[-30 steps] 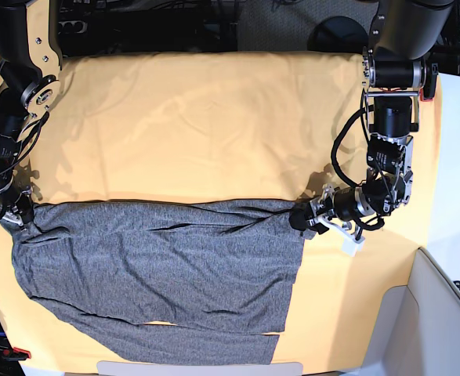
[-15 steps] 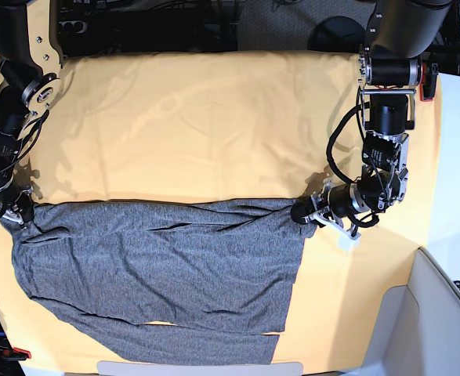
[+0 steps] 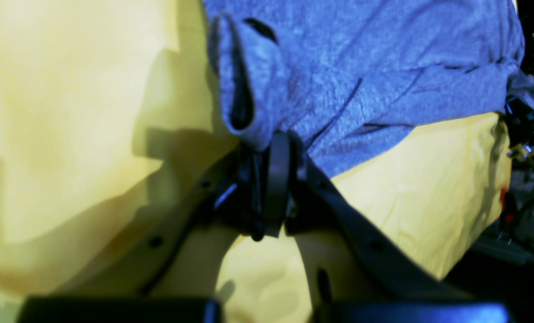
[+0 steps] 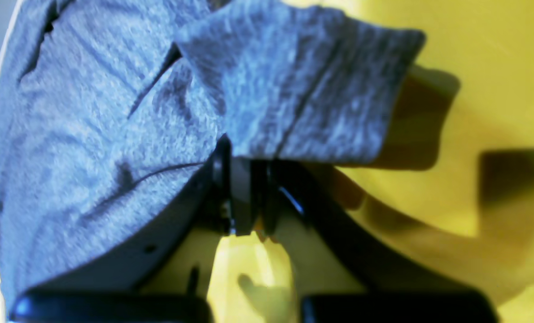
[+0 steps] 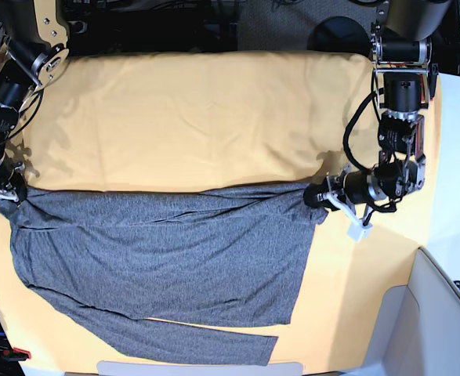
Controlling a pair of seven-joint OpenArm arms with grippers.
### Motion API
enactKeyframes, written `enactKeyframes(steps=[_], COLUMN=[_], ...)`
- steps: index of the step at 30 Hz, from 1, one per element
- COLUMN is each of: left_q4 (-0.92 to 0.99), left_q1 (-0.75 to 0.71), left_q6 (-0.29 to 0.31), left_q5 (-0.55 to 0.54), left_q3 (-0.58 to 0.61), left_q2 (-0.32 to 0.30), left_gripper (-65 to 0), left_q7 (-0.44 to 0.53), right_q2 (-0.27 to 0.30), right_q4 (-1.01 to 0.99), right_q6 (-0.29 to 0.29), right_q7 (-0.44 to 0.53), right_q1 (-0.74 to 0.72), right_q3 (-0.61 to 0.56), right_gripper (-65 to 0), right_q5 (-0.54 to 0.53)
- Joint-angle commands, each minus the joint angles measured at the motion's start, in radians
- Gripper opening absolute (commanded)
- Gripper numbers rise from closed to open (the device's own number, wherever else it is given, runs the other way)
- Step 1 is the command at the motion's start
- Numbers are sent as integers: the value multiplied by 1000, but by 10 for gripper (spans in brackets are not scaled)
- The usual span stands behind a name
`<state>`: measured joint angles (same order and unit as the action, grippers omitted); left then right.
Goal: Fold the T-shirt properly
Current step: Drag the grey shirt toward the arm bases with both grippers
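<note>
Both end effectors pinching T-shirt (image 5: pixel 159 258) corners
Left end effector (image 5: pixel 317 197) clamped on right corner, right end effector (image 5: pixel 10 196) on left (yellow-orange sheet (image 5: pixel 198 117) beneath).

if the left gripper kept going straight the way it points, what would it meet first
The T-shirt itself. The left gripper is shut on its corner and points across the table toward the right gripper, so more grey fabric lies directly ahead, above the yellow-orange cloth sheet. Depth is hard to judge.
</note>
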<state>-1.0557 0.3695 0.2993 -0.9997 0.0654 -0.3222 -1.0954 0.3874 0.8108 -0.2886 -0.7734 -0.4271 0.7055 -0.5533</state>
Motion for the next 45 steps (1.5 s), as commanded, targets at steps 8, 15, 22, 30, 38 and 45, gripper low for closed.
enactKeyframes(steps=[8,15,22,30,38,45], left_q4=[-188,-354,-444,-450,-450,-518], left_q1=[-155,-298,-418,-490,-534,-600], left_q6=[7,7,7,7,7,8], left_q5=[-9,-9,-9,-9,-11,-11], left_q3=[-187,-292,-332,-352,-353,-365], left_q2=[-35,-35,-35,-36,-56,-56], left_gripper=[-646,-646,-646,-646,-646,-646], left_q7=[-98,-162,-165,-160,-154,-153], right_q2=[22,22,23,23,17,15], right_q4=[186,316,411,468,468,468], right_q6=[30,30,30,30,30,30], right_q7=[-133,-211,-237,-237,-237,-237], right_q1=[116,224,337,446,529,587], right_q3=[6,6,7,7,7,7], right_gripper=[-650,-650,-650,-650,-650,-650], right_q5=[45,43,42,40,40,40])
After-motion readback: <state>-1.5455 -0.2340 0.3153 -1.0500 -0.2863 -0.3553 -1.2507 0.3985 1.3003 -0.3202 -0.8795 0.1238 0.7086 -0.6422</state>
